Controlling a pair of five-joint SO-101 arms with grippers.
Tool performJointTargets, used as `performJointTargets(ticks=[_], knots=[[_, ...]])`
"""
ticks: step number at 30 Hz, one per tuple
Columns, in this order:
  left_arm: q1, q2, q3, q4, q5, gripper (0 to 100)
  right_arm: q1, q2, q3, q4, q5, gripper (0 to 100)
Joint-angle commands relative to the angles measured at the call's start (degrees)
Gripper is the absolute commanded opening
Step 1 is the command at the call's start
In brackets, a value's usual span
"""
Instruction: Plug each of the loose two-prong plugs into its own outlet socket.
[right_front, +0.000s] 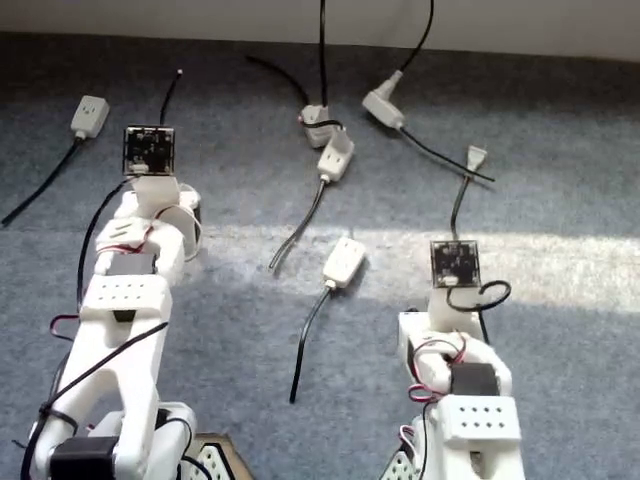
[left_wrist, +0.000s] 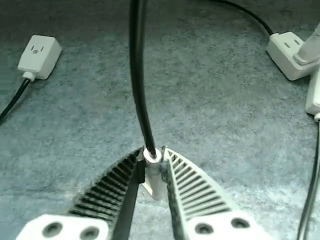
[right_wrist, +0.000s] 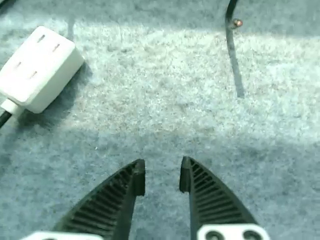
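My left gripper (left_wrist: 152, 162) is shut on a small white two-prong plug (left_wrist: 154, 180), raised above the carpet. The plug's black cord (left_wrist: 139, 75) runs away from the fingers, and this cord (right_front: 172, 90) shows beyond the left arm in the high view. A white outlet socket (left_wrist: 40, 56) lies ahead and to the side, the same socket (right_front: 90, 115) at the far left. My right gripper (right_wrist: 162, 175) is open over bare carpet. A white socket (right_wrist: 37, 67) lies off to one side of it, mid-floor (right_front: 343, 262). One loose plug lies at the back right.
A white socket (right_front: 337, 158) and a white corded piece (right_front: 318, 120) lie touching at the back centre. Black cords (right_front: 310, 345) trail across the grey carpet between the arms. A thin black cord (right_wrist: 232, 45) lies ahead of my right gripper.
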Motion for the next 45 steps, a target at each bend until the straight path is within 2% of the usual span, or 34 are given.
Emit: performJointTargets(ticks=[1, 4, 9, 11, 17, 20, 26, 38, 42, 45], knots=[[-5.49, -4.35, -0.22, 0.0, 2.37, 1, 0.57, 15.34, -15.34, 3.21, -1.32, 12.4], [-7.43, -7.87, 1.63, 0.09, 5.54, 1, 0.22, 25.63, -27.65, 7.78, -7.3, 12.8], [-7.69, -15.25, 6.73, -0.09, 5.63, 1, -7.34, 38.73, -39.52, 11.91, -15.38, 22.1], [-7.34, -18.15, 9.19, -0.09, 5.63, 1, -9.54, 43.12, -40.75, 9.89, -14.33, 21.5], [-3.82, -26.95, 15.87, -0.09, 5.71, 1, -10.07, 57.1, -42.42, -0.75, -13.98, 20.9], [-1.54, -29.67, 18.42, -0.18, 5.8, 1, -12.09, 64.75, -46.29, -2.42, -13.98, 20.9], [1.8, -30.73, 19.38, -0.18, 13.01, 1, -16.57, 77.32, -55.96, -2.24, -14.33, 20.9], [1.98, -30.73, 20.7, -0.18, 12.84, 1, -30.2, 79.96, -62.73, -2.42, -14.24, 20.9], [2.15, -30.73, 20.7, -0.18, 8.88, 1, -35.12, 80.31, -65.1, -2.51, -14.33, 20.9], [2.15, -30.73, 20.7, -0.18, 8.53, 1, -37.93, 84.26, -67.82, -2.42, -14.33, 20.9]])
